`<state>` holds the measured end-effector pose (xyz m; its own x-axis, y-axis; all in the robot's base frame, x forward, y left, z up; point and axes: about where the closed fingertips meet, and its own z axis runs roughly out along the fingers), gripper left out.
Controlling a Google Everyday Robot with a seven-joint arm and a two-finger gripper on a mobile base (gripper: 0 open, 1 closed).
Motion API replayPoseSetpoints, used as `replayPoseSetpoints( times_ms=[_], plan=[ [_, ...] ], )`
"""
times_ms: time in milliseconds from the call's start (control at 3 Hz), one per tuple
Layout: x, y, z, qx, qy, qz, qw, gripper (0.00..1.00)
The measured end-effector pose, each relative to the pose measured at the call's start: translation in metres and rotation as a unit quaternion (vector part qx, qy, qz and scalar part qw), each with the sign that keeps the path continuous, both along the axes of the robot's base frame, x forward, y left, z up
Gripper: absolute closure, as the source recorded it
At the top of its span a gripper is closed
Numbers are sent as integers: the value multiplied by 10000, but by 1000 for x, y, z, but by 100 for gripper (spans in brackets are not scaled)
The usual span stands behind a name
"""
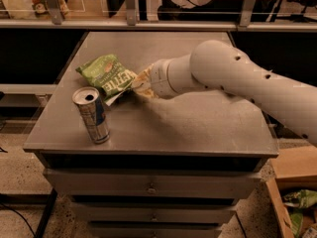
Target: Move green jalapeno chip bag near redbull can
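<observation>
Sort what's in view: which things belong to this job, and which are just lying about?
Job: green jalapeno chip bag, upright redbull can just in front of it, gripper at the bag's right edge.
Lying about: cardboard box on the floor at right, green packets inside it.
</observation>
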<state>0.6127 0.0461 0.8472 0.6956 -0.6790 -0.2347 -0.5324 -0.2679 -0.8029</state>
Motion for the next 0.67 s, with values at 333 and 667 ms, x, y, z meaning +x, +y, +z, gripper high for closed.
replayPoseSetpoints(
  times_ms=[333,667],
  plan=[
    [-15,-10,6,-8,-180,-21,9998,100],
    [-31,-16,20,-118,-480,8,9988,100]
  ],
)
